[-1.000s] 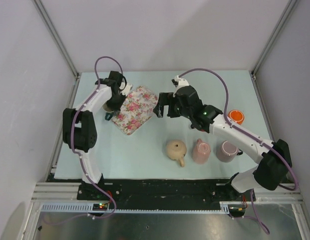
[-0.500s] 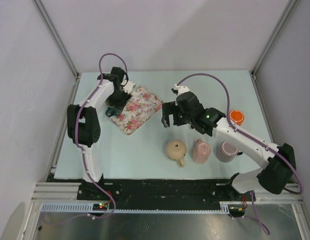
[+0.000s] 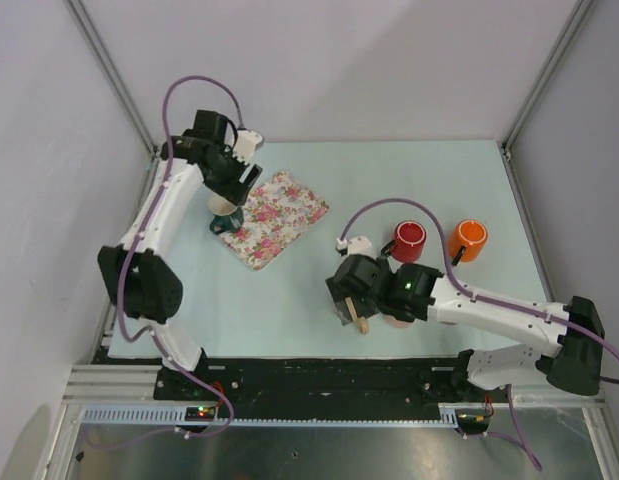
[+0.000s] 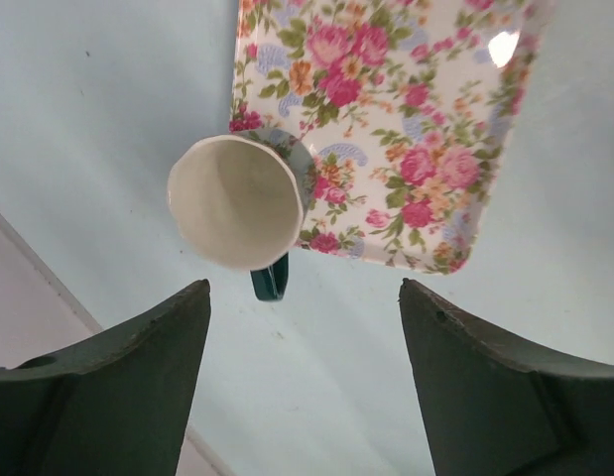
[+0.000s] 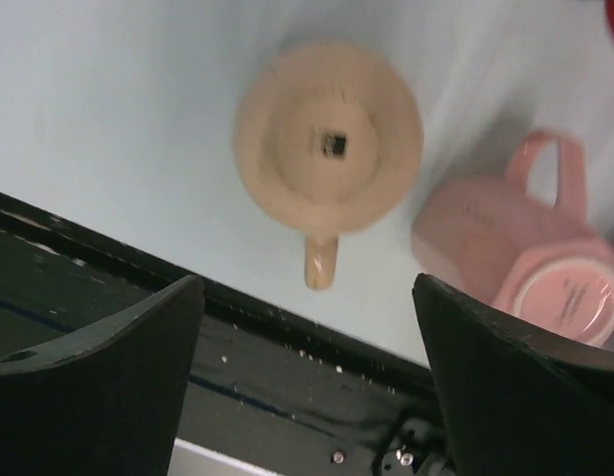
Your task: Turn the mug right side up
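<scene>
A cream mug [image 4: 237, 203] with a dark green handle stands mouth up, at the corner of the flowered tray [image 4: 406, 119]. In the top view this cream mug [image 3: 226, 211] sits just below my left gripper [image 3: 230, 185]. The left gripper [image 4: 305, 290] is open and apart from the mug, with nothing between its fingers. A beige mug [image 5: 328, 134] stands bottom up near the table's front edge, its handle pointing toward that edge. My right gripper [image 5: 307, 285] hangs open above it, touching nothing. In the top view the right gripper [image 3: 351, 305] covers most of that mug.
A pink mug [image 5: 515, 248] stands bottom up just right of the beige one, its base showing. A red mug [image 3: 409, 240] and an orange mug [image 3: 469, 238] stand bottom up farther back. The black front rail [image 5: 287, 367] runs right under the right gripper.
My left gripper has opened, let go of the cream mug and lifted away. The right arm swung from the middle of the table toward the front edge, over the beige mug, uncovering the red mug.
</scene>
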Robot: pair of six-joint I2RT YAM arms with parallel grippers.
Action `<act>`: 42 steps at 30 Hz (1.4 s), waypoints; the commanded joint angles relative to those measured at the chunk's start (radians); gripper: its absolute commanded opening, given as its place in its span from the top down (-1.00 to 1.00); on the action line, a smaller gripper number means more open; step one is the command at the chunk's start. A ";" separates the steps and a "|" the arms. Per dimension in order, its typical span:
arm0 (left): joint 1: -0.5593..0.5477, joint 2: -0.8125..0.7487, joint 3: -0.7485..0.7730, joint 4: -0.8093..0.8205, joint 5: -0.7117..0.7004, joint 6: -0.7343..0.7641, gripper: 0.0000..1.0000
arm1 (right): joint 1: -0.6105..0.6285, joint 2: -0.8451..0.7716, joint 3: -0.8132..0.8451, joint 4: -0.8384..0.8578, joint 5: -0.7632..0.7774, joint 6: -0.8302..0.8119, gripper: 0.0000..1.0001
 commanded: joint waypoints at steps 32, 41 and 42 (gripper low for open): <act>-0.005 -0.422 -0.099 -0.033 0.452 -0.184 -0.76 | -0.129 -0.162 -0.199 0.662 -0.167 0.029 1.00; -0.022 -0.437 0.084 -0.030 0.922 -0.361 -0.94 | -0.230 -0.211 -0.205 1.320 -0.344 0.156 1.00; -0.027 -0.434 0.102 -0.026 0.946 -0.377 -0.93 | -0.228 -0.195 -0.196 1.353 -0.363 0.171 1.00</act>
